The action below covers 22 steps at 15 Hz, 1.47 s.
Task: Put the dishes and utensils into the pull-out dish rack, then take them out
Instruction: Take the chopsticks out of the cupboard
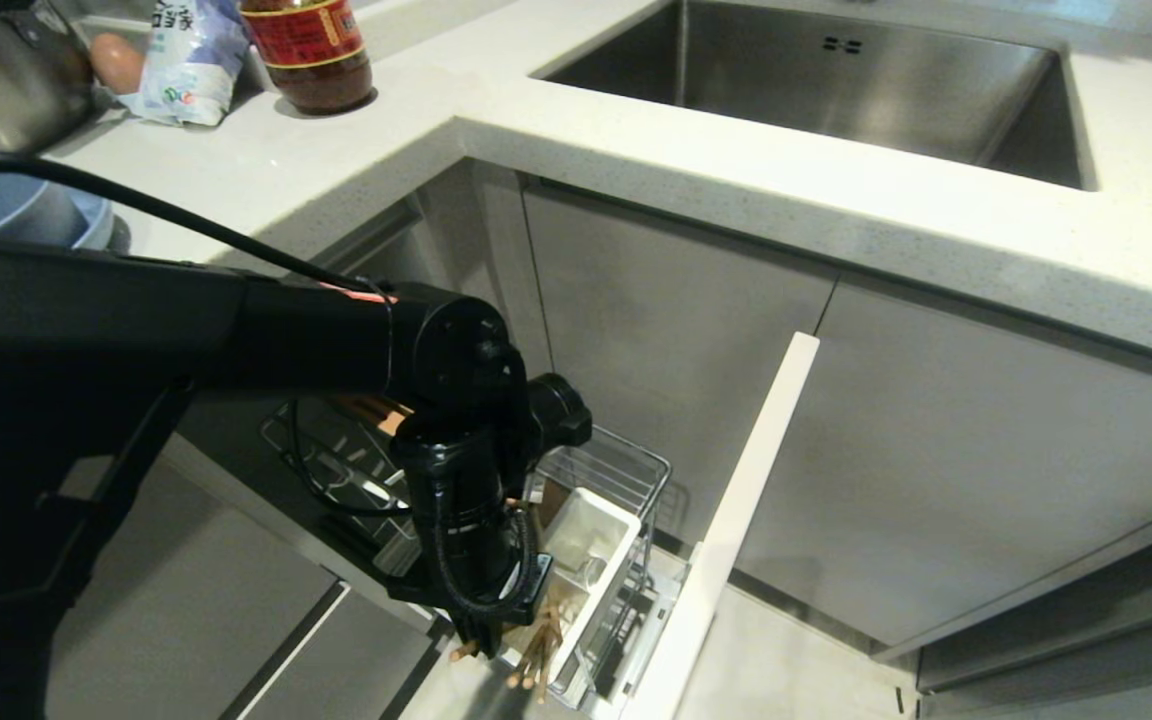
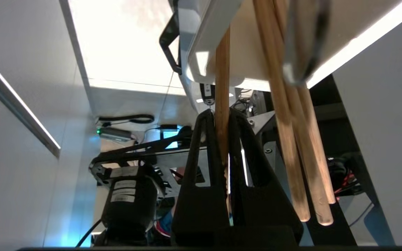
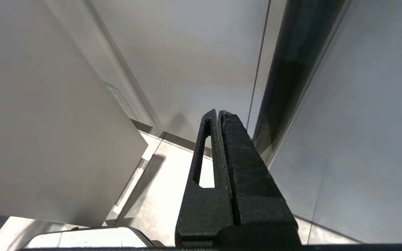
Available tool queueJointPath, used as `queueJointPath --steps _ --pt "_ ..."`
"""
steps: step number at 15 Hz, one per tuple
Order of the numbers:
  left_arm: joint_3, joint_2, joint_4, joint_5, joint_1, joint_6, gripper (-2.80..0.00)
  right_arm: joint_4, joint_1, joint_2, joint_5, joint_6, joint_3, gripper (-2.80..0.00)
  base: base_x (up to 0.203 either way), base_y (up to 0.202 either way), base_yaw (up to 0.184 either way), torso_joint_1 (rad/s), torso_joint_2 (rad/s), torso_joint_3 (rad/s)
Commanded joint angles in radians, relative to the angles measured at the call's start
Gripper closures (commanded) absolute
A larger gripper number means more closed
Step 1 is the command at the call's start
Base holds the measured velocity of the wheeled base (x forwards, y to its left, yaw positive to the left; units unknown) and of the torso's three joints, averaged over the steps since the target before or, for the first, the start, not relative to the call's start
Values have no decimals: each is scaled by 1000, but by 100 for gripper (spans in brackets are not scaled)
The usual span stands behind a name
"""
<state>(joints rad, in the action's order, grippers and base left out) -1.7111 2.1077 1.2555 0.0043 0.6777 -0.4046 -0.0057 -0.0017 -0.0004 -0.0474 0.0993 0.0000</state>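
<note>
Forearm and wrist of the black left arm fill the left half and centre of the head view, hiding most of the chrome wire pull-out dish rack behind them; the left gripper itself sits low in the frame, largely masked by its own wrist. In the left wrist view its black fingers are clamped on one light wooden chopstick, which runs up between them into the white plastic utensil cup. Just beside it, toward the right of that frame, more light wooden chopsticks lean out of the same cup, apart from the fingers. A blurred silver utensil crosses them near the upper edge; fork or spoon cannot be made out. In the head view the chopstick ends poke out at lower centre, by the narrow pale cabinet front. Farther off, the steel sink is cut off at the top. The right gripper hangs with its fingers pressed together, holding nothing, near grey cabinet panels.
</note>
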Motion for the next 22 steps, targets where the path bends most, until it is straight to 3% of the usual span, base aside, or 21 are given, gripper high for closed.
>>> queueJointPath --steps 1,6,10,16,20,22 --pt "4 2 8 5 1 -3 0 0 0 -4 0 0 0 0 0 0 0 0 0 0" --pt "-32 -74 120 -8 14 0 0 0 0 -4 0 0 0 0 0 0 0 0 0 0" --pt "-127 -209 263 -98 39 1 0 0 0 -4 0 0 0 0 0 0 0 0 0 0" --pt "-220 -374 274 -167 57 6 0 0 0 -4 0 0 0 0 0 0 0 0 0 0" --pt "-234 -563 274 -154 82 8 0 0 0 -4 0 0 0 0 0 0 0 0 0 0" --pt "-236 -652 274 -85 113 8 0 0 0 -4 0 0 0 0 0 0 0 0 0 0"
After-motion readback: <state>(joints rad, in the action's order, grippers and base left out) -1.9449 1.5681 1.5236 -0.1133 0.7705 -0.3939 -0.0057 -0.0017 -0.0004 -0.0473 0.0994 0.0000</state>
